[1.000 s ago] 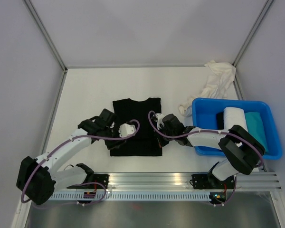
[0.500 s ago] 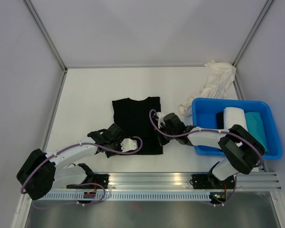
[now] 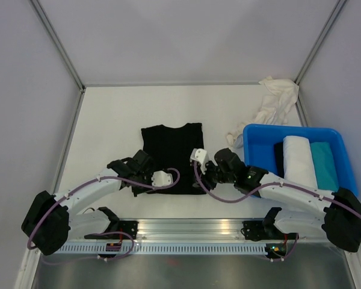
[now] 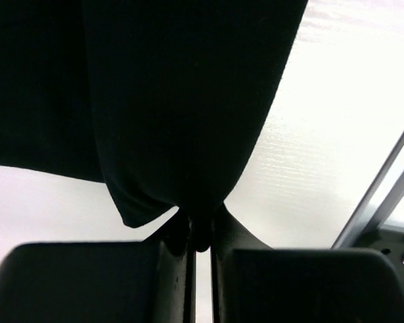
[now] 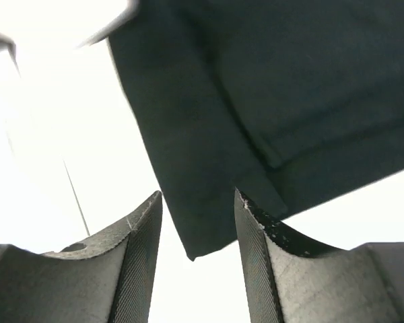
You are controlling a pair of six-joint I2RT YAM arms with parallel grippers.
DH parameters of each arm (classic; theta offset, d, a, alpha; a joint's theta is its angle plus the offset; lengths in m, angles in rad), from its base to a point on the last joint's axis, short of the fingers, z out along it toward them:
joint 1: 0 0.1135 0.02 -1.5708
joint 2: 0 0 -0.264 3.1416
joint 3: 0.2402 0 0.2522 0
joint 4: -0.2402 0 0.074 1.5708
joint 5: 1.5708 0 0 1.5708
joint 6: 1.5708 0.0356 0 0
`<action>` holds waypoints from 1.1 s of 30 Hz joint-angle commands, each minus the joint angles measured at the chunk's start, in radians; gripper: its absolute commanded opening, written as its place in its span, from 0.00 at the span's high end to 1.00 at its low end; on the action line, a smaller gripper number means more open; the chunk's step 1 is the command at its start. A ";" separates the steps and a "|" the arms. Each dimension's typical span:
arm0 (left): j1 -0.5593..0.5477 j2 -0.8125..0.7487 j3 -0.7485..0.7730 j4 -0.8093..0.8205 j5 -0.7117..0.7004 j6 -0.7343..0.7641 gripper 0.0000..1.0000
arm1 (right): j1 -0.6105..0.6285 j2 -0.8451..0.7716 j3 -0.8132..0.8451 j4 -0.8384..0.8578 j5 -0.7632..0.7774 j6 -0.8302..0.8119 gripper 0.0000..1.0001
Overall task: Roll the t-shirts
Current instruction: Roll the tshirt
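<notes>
The black t-shirt lies flat on the bench, left of the blue bin, where a white t-shirt and a teal t-shirt sit rolled. The left gripper is clenched on the hem corner farther from the bin. The right gripper, released, hovers above the nearer corner, likely so both corners lift evenly to begin rolling.

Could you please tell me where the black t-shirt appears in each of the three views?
Top external: the black t-shirt lies at the table's centre.
Left wrist: it fills the upper left, and the left gripper pinches a bunched corner of it.
Right wrist: it sits upper right, with one corner lying beyond the fingers of the open right gripper.
Shared landmark: the white tabletop around the shirt.
</notes>
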 commanded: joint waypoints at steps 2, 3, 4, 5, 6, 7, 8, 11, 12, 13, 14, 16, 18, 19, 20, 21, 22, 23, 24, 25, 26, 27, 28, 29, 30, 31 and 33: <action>0.076 0.034 0.115 -0.142 0.166 0.119 0.98 | 0.138 -0.048 -0.060 -0.091 0.157 -0.349 0.46; 0.088 0.035 0.120 -0.149 0.198 0.123 0.98 | 0.157 -0.048 -0.071 -0.085 0.183 -0.364 0.44; 0.105 0.037 0.123 -0.150 0.209 0.126 0.98 | 0.174 -0.046 -0.080 -0.085 0.201 -0.395 0.43; 0.109 0.038 0.121 -0.152 0.214 0.132 0.98 | 0.210 -0.030 -0.088 -0.079 0.258 -0.396 0.43; 0.111 0.041 0.118 -0.150 0.218 0.136 0.98 | 0.230 -0.019 -0.091 -0.051 0.290 -0.395 0.43; 0.114 0.045 0.117 -0.150 0.218 0.137 0.98 | 0.253 -0.005 -0.095 -0.034 0.333 -0.389 0.43; 0.115 0.046 0.111 -0.152 0.220 0.140 0.98 | 0.257 0.021 -0.097 -0.016 0.385 -0.384 0.43; 0.123 0.043 0.105 -0.155 0.217 0.152 0.98 | 0.258 0.076 -0.108 0.044 0.453 -0.383 0.42; 0.128 0.040 0.105 -0.158 0.220 0.152 0.98 | 0.258 0.090 -0.111 0.064 0.465 -0.381 0.42; 0.132 0.038 0.105 -0.159 0.223 0.154 0.98 | 0.260 0.101 -0.112 0.093 0.471 -0.381 0.42; 0.135 0.038 0.105 -0.161 0.229 0.157 0.98 | 0.260 0.124 -0.114 0.102 0.476 -0.380 0.43; 0.145 0.037 0.109 -0.176 0.246 0.162 0.98 | 0.258 0.158 -0.105 0.093 0.471 -0.375 0.54; 0.155 0.037 0.111 -0.199 0.263 0.181 0.98 | 0.260 0.170 -0.070 0.021 0.456 -0.340 0.93; 0.160 0.032 0.112 -0.228 0.267 0.192 0.98 | 0.258 0.164 -0.057 -0.006 0.435 -0.334 0.99; 0.166 0.031 0.114 -0.245 0.275 0.218 0.98 | 0.260 0.153 -0.037 -0.061 0.409 -0.323 1.00; 0.180 0.026 0.117 -0.263 0.284 0.234 0.98 | 0.258 0.138 -0.030 -0.086 0.331 -0.318 1.00; 0.188 0.025 0.121 -0.311 0.292 0.250 0.98 | 0.260 0.104 -0.020 -0.112 0.280 -0.317 1.00; 0.195 0.022 0.126 -0.334 0.304 0.286 0.98 | 0.257 0.087 -0.002 -0.175 0.228 -0.327 1.00; 0.209 0.022 0.132 -0.365 0.309 0.306 0.98 | 0.257 0.072 0.012 -0.207 0.187 -0.321 1.00; 0.215 0.023 0.144 -0.395 0.315 0.329 0.98 | 0.245 0.058 0.029 -0.238 0.081 -0.315 0.99; 0.220 0.028 0.151 -0.450 0.317 0.371 0.98 | 0.229 0.054 0.055 -0.288 0.023 -0.311 1.00; 0.230 0.031 0.155 -0.474 0.318 0.393 0.98 | 0.185 0.053 0.064 -0.312 -0.034 -0.311 0.99; 0.237 0.035 0.169 -0.495 0.318 0.415 0.98 | 0.157 0.060 0.070 -0.330 -0.147 -0.326 1.00; 0.243 0.040 0.174 -0.526 0.317 0.445 0.98 | 0.133 0.060 0.075 -0.344 -0.174 -0.336 1.00; 0.249 0.060 0.181 -0.540 0.320 0.459 0.98 | 0.111 0.063 0.073 -0.335 -0.196 -0.329 1.00; 0.250 0.074 0.193 -0.552 0.320 0.476 0.98 | 0.071 0.079 0.079 -0.337 -0.235 -0.330 1.00; 0.257 0.121 0.206 -0.561 0.317 0.484 0.97 | 0.019 0.104 0.090 -0.344 -0.283 -0.330 1.00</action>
